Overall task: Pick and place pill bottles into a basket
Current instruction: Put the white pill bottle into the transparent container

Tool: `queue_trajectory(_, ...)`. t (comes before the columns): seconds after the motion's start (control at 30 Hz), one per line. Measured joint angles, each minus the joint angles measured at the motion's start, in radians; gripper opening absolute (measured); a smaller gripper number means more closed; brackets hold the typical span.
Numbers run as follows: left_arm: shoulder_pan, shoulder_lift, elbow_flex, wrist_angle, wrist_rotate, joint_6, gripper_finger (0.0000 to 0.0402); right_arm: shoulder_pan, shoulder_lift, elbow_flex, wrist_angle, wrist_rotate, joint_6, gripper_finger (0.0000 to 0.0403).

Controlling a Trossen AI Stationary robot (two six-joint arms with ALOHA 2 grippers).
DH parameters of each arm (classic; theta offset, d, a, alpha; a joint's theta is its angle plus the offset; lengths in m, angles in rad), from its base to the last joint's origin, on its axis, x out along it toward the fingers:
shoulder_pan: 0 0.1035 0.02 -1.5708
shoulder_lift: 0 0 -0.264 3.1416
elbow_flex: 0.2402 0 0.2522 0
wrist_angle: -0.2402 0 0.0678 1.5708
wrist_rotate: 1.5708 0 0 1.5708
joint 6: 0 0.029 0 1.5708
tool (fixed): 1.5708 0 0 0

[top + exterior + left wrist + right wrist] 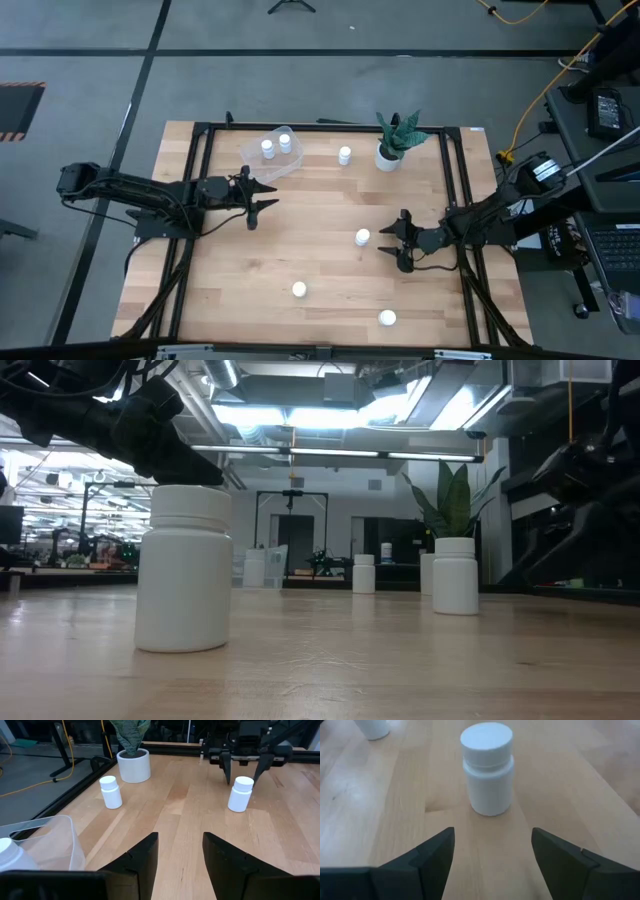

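Small white pill bottles stand upright on the wooden table. One is just in front of my right gripper, which is open and level with it; it also shows in the right wrist view, ahead of the fingers and apart from them. Other bottles stand at the far middle and near the front edge. The clear basket stands at the far left and holds two bottles. My left gripper is open and empty, just on the near side of the basket.
A white pot with a green plant stands at the far right of the table. A black frame runs along the table's left, right and far sides. Bare wood lies between the two grippers.
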Motion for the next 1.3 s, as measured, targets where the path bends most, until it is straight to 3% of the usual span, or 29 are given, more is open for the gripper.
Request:
queue_trajectory(0.3, 0.000, 0.000, 0.000, -0.001, 0.000, 0.000, 0.0148, -0.002, 0.181, 0.054, 0.093, 0.011, -0.009, 0.0267)
queue_trajectory(0.53, 0.000, 0.000, 0.000, -0.001, 0.000, 0.000, 0.0149, -0.015, 0.297, 0.054, 0.284, 0.035, -0.031, 0.0267)
queue_trajectory(0.7, 0.000, 0.000, 0.000, -0.001, 0.000, 0.000, 0.0148, -0.031, 0.376, 0.101, 0.296, 0.037, -0.045, 0.0267)
queue_trajectory(0.87, 0.000, 0.000, 0.000, -0.001, 0.000, 0.000, 0.0149, -0.043, 0.421, 0.154, 0.298, 0.035, -0.103, 0.0267)
queue_trajectory(1.3, 0.000, 0.000, 0.000, -0.003, 0.011, 0.001, 0.0148, -0.061, 0.497, 0.163, 0.413, 0.037, -0.029, 0.0267)
